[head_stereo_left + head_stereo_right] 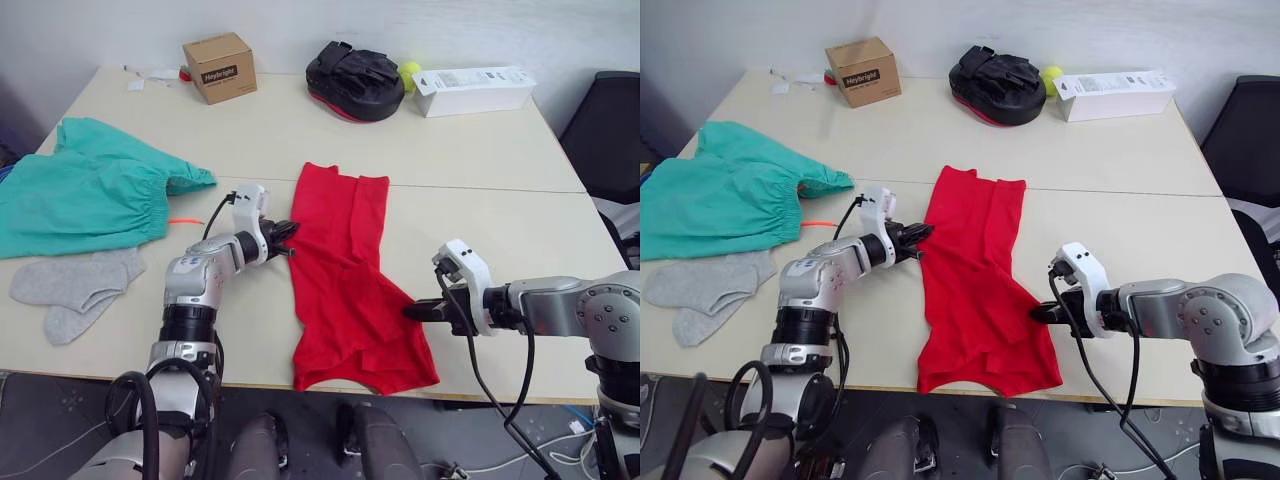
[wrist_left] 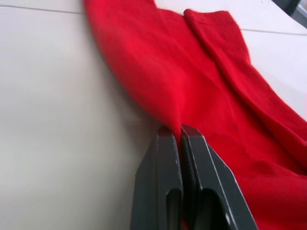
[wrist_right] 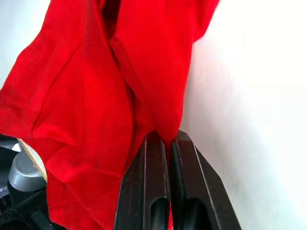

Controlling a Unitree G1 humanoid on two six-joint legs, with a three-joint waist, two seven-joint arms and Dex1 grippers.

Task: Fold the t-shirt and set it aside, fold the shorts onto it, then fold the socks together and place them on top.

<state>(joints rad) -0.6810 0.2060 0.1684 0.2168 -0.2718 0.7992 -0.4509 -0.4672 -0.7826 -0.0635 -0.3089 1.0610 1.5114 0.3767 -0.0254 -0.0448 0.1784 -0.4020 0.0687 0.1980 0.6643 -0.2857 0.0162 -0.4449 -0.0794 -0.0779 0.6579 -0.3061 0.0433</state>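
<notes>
The red t-shirt [image 1: 345,280] lies folded into a long strip down the middle of the table, its lower end at the front edge. My left gripper [image 1: 288,240] is shut on the t-shirt's left edge, the cloth pinched between its fingertips [image 2: 165,134]. On the shirt's right edge, nearer the front, my right gripper [image 1: 412,311] is shut on the cloth as well. The teal-green shorts [image 1: 85,185] lie spread at the table's left, an orange drawstring [image 1: 182,219] showing. Two grey socks [image 1: 75,287] lie in front of the shorts.
At the table's back stand a brown cardboard box [image 1: 219,67], a black padded mitt [image 1: 356,80], a yellow-green ball [image 1: 410,71] and a long white box [image 1: 472,90]. A black chair [image 1: 610,130] is at the right. A seam crosses the tabletop [image 1: 480,185].
</notes>
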